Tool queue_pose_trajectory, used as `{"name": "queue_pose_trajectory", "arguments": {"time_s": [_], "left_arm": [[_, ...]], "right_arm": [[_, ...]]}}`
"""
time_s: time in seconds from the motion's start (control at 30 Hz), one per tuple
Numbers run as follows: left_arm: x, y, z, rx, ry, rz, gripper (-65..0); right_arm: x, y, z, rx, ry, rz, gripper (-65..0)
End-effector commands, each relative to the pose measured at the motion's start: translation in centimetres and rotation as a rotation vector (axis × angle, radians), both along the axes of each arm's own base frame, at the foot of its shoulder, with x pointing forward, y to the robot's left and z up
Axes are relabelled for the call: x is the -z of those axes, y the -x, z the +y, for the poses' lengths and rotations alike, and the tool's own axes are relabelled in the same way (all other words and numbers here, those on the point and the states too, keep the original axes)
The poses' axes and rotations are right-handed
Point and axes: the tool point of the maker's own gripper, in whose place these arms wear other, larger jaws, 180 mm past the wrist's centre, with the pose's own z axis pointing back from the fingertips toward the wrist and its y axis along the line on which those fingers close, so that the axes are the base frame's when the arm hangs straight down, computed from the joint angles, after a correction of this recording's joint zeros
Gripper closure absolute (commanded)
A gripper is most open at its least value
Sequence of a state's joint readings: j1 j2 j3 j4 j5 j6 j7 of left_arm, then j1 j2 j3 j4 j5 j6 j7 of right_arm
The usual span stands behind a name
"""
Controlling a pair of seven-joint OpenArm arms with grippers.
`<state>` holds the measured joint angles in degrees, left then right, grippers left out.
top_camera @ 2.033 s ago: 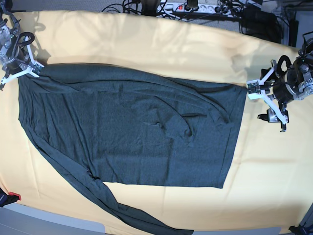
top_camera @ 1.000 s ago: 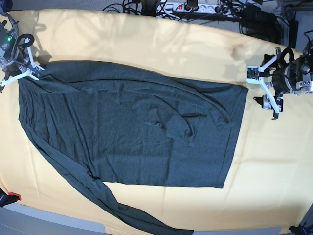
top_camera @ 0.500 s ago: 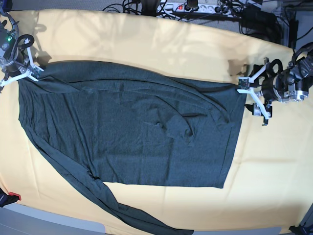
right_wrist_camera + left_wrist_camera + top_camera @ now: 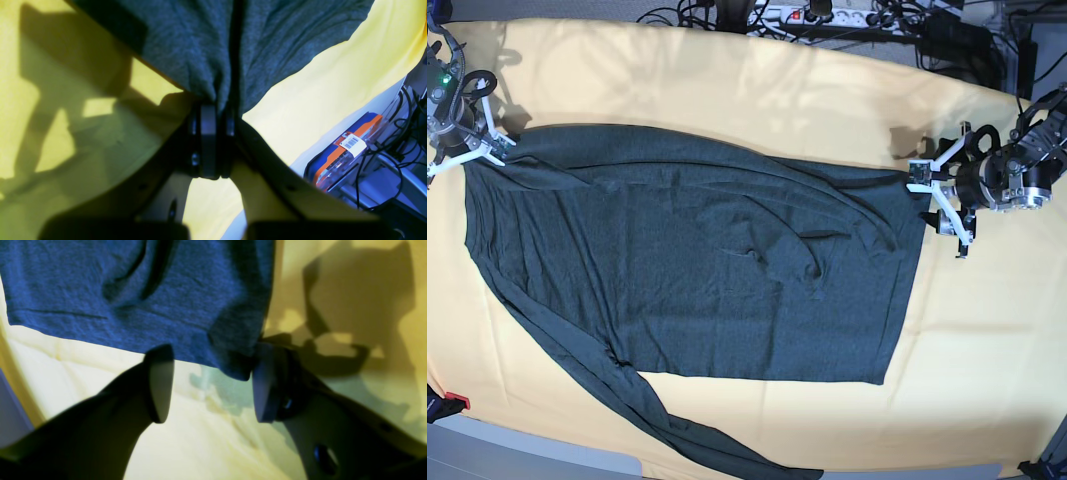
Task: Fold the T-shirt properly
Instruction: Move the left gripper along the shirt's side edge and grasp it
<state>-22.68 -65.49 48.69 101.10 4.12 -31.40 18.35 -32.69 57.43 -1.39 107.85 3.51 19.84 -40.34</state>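
Observation:
The dark charcoal T-shirt (image 4: 697, 270) lies spread flat on the yellow cloth (image 4: 727, 80), with one long sleeve (image 4: 677, 425) trailing toward the front edge. My left gripper (image 4: 932, 205) stands open at the shirt's far right corner. In the left wrist view that corner (image 4: 233, 360) hangs between the open fingers (image 4: 161, 383) and touches the right-hand pad. My right gripper (image 4: 489, 148) is at the far left corner, shut on a pinch of the shirt (image 4: 267, 33); in the right wrist view its pads (image 4: 208, 133) are pressed together with fabric bunched into them.
A power strip and cables (image 4: 817, 15) run along the back edge. A blue and orange box (image 4: 343, 150) with cables sits off the cloth near my right arm. A small red item (image 4: 455, 402) lies at the front left edge.
My left gripper has moved leftward from beside the shirt onto its right corner, and its jaws have narrowed slightly. The right gripper and the shirt have stayed put.

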Motion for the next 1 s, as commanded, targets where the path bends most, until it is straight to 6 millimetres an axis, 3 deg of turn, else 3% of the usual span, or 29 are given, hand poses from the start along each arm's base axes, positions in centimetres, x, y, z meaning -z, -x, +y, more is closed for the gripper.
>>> {"name": "queue_pose_trajectory", "arguments": {"time_s": [0.0, 0.33, 0.43, 0.5, 0.63, 0.7, 0.97], "left_arm": [[-1.0, -1.1, 0.5, -0.008, -0.003, -0.038, -34.0], [0.2, -0.5, -0.8, 0.021, 0.012, 0.02, -33.5], [-0.1, -0.9, -0.8, 0.022, 0.011, 0.008, -22.8], [-0.9, -1.8, -0.8, 0.019, 0.014, -0.021, -20.3], [-2.9, -3.6, -1.3, 0.0, 0.056, -0.059, -24.4], [-3.0, -3.3, -1.5, 0.012, 0.062, -0.026, -28.3], [-2.4, -2.1, -1.7, 0.029, 0.065, 0.036, -28.6]], "right_arm": [[-1.2, -0.9, -0.6, -0.007, 0.029, -0.033, 0.0], [-1.2, -0.9, -0.6, -0.007, 0.03, -0.033, 0.0], [-1.2, -0.9, -0.6, -0.007, 0.03, -0.033, 0.0], [-1.2, -0.9, -0.6, -0.007, 0.03, -0.033, 0.0], [-1.2, -0.9, -0.6, -0.006, 0.031, -0.032, 0.0], [-1.2, -0.8, -0.8, 0.0, 0.038, -0.029, 0.0], [-1.2, -0.8, -0.8, 0.0, 0.038, -0.03, 0.0]]}}
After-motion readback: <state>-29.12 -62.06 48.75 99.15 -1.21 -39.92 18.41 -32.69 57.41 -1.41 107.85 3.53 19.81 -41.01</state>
